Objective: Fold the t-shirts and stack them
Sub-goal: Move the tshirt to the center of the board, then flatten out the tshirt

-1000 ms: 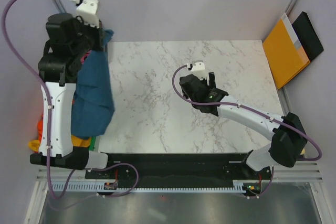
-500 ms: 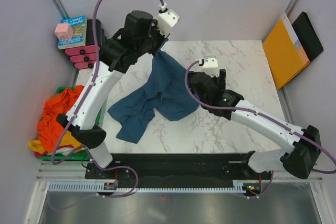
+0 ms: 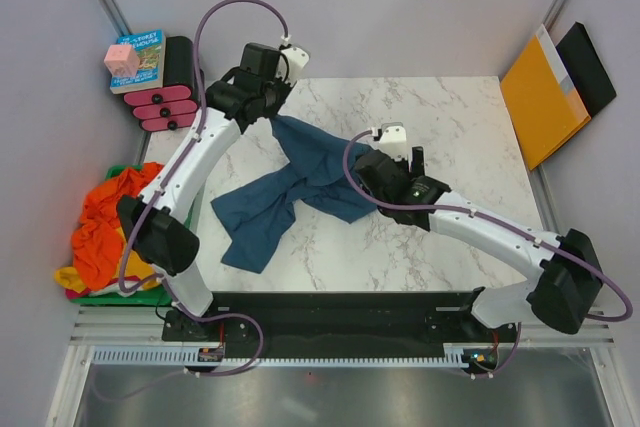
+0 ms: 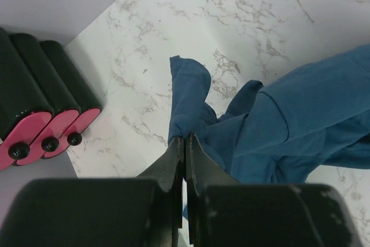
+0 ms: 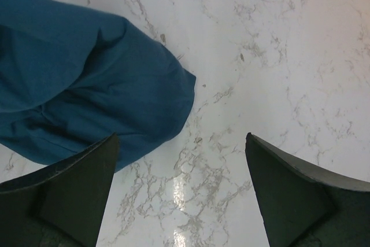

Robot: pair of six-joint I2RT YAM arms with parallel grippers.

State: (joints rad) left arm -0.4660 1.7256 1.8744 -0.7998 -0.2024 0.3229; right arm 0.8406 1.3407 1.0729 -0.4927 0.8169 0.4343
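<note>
The right tool (image 5: 180,143) is held wide open over the surface (image 3: 450,117), just beside the right edge of the blue shirt (image 3: 290,192), and nothing is gripped by it. It is probably placed there so that a second edge can be taken and the cloth pulled flat. The blue shirt is draped in a crumpled band across the middle of the surface, not yet spread or folded. Farther back, the left tool (image 4: 185,140) is closed tight on a corner of the shirt, apparently about to let that end drop onto the surface.

Three shirts are counted: the blue one on the surface, and an orange shirt (image 3: 100,212) and a yellow shirt (image 3: 65,277) heaped off the left side. Two tools are seen. At the far left, three black cylinders (image 3: 160,107) are lined up.
</note>
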